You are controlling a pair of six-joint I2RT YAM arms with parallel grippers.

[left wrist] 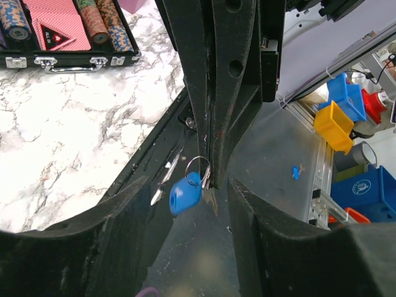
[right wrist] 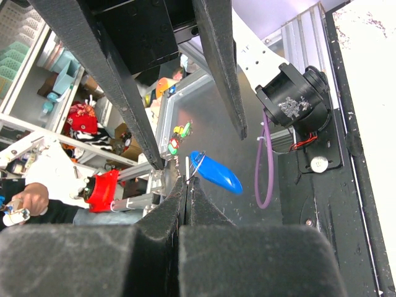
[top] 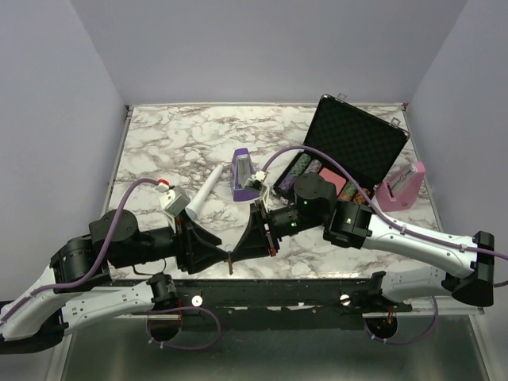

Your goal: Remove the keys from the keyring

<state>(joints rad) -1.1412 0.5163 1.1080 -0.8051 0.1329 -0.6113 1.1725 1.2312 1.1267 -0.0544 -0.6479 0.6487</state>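
Two grippers meet near the six-o'clock edge of the marble table (top: pixel 159 143). The right gripper (left wrist: pixel 209 176) clamps the keyring (left wrist: pixel 194 164), so the keys (left wrist: pixel 211 199) and blue fob (left wrist: pixel 184 197) dangle between the spread fingers of the left gripper (right wrist: pixel 199 148), likely for pinching a key.

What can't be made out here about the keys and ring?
- Top external: keyring is too small, just a dark hanging speck.
- Left wrist: the number of keys is unclear, as the blue fob overlaps them. The shut right tool hides whether it pinches ring or key.
- Right wrist: keys are hidden behind the right tool itself; only the blue fob and part of the ring show.
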